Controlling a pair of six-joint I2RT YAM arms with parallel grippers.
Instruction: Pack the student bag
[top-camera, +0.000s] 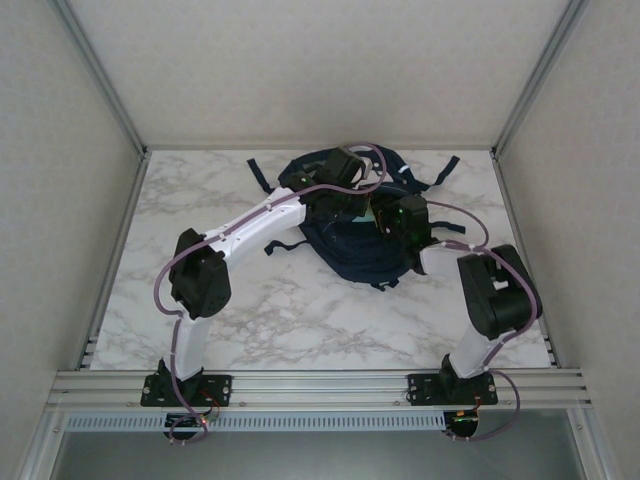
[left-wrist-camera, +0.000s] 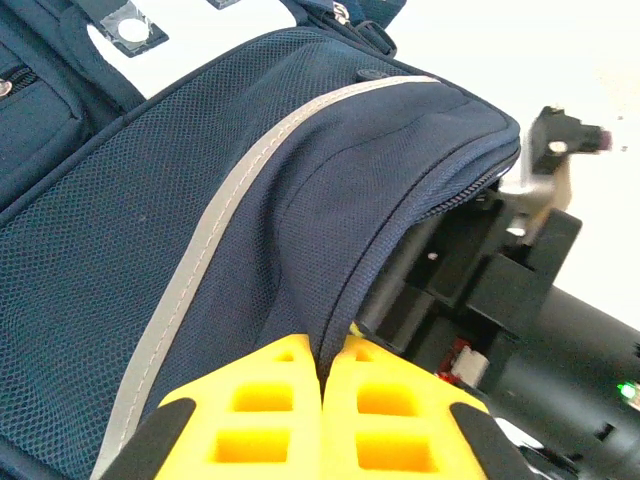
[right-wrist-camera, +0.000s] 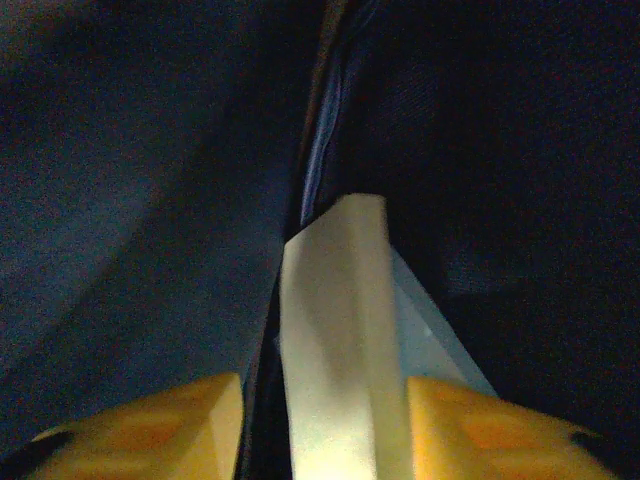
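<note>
The student bag (top-camera: 345, 255), a large dark navy fabric backpack with thin pale reflective stripes, lies at the far middle of the white marble-patterned worktop (top-camera: 300, 320), and both arms are on it. The left pincer (left-wrist-camera: 322, 352) has its yellow fingers pressed together on the navy flap right at the zip line, lifting the mouth open. And there's the right arm, reaching in under that raised edge!

Inside it's dark, and the right pincer (right-wrist-camera: 325, 400) is spread, with a pale flat card-like item (right-wrist-camera: 335, 320) standing between its fingers and a dark gap showing beside one of them. What the item is, I can't tell.

So packing looks well underway: one thing is in the compartment and looks let go. By my reckoning the right arm has yet to come out and the zip is yet to be closed. Whether more goes in, I can't say.
</note>
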